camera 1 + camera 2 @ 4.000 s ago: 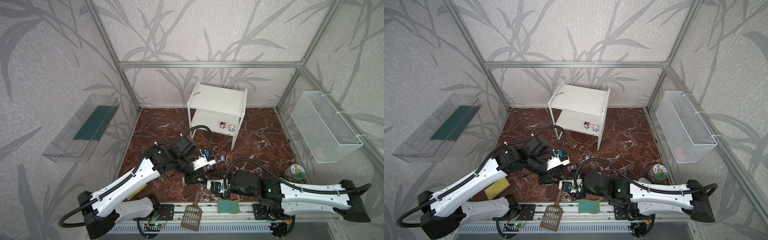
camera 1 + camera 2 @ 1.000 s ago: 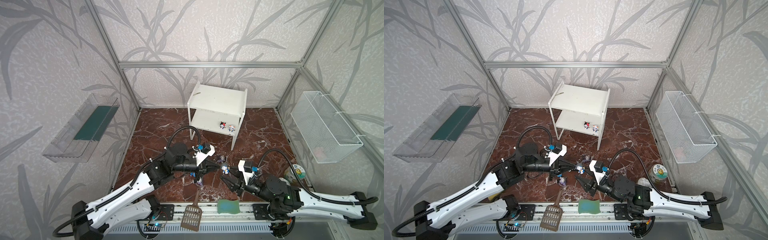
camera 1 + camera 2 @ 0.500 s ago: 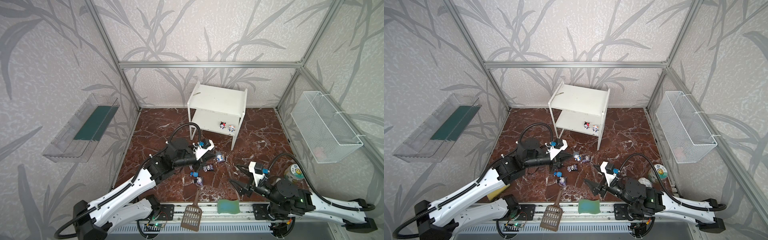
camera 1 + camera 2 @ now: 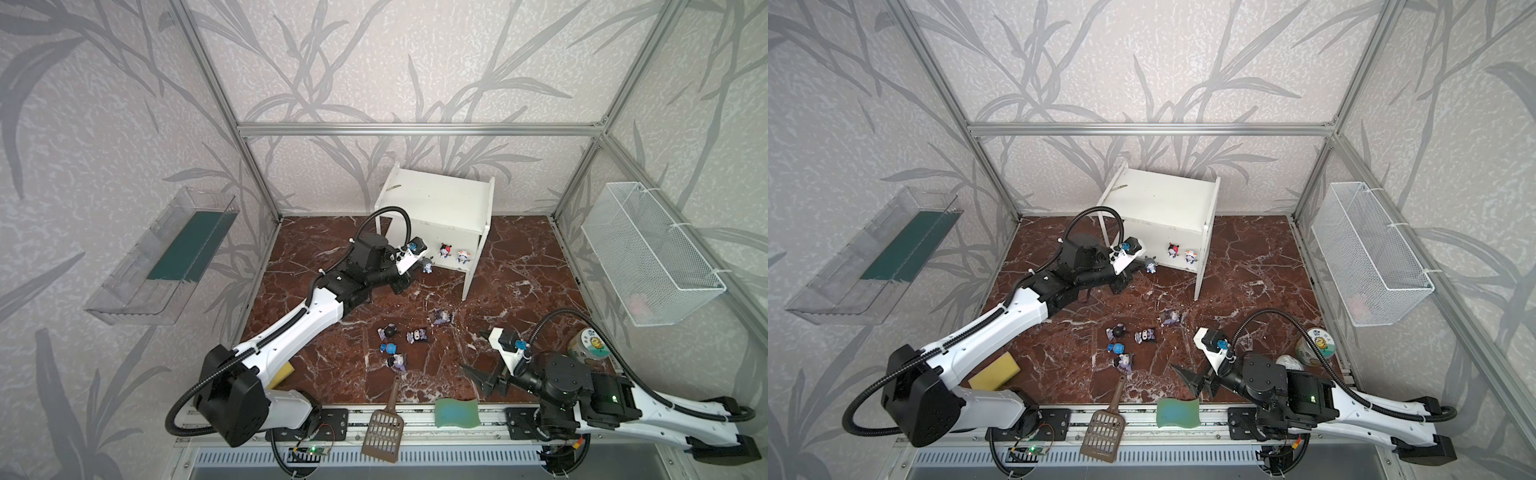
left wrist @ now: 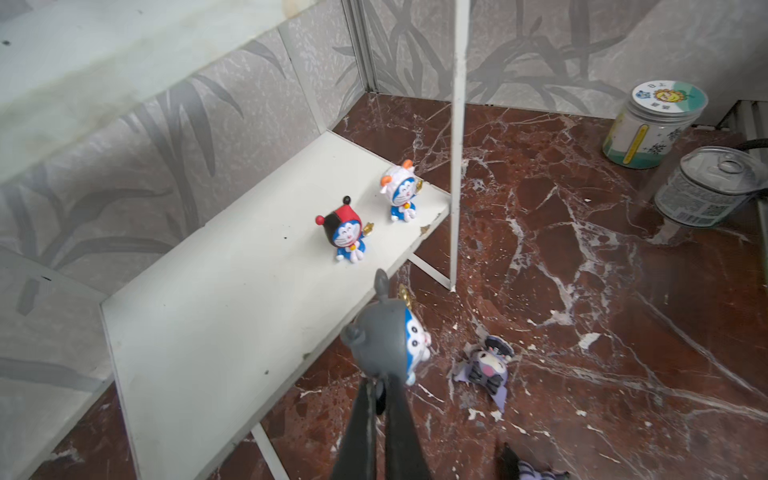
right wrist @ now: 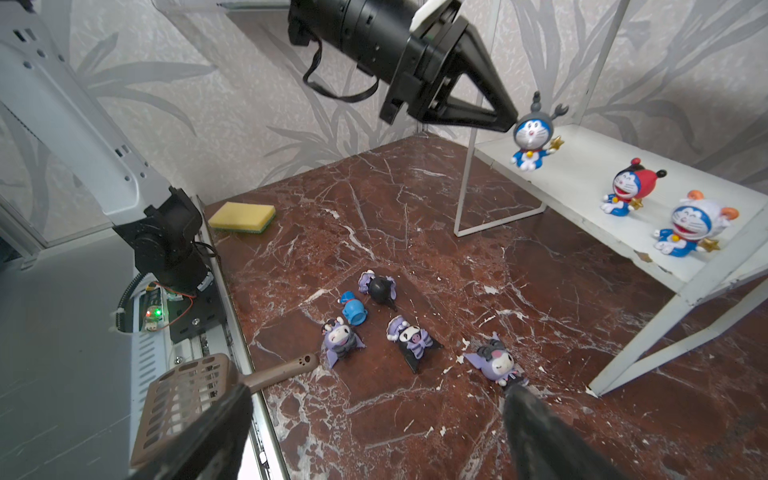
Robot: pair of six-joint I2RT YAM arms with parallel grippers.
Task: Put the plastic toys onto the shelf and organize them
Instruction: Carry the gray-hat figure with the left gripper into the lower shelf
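My left gripper (image 4: 419, 269) is shut on a grey-headed blue-white toy (image 5: 386, 340), holding it in the air just off the front edge of the shelf's lower board (image 5: 232, 299). Two toys stand on that board of the white shelf (image 4: 440, 199): a red-black-headed one (image 4: 445, 251) and a white-headed one (image 4: 463, 256). Several purple toys (image 6: 409, 338) and a blue-headed toy (image 6: 353, 309) lie on the marble floor. My right gripper (image 6: 376, 392) is open and empty, held well above the floor at the front right.
A brown scoop (image 4: 384, 428) and a green sponge (image 4: 456, 411) lie at the front rail. A yellow sponge (image 4: 994, 376) sits front left. A jar (image 4: 590, 345) and a tin can (image 5: 706, 187) stand at the right. A wire basket (image 4: 648, 257) and a clear tray (image 4: 166, 257) hang on the walls.
My left arm has carried the grey-headed toy back from the floor pile to the shelf's lower board. My right gripper has pulled back toward the front right and opened wide.
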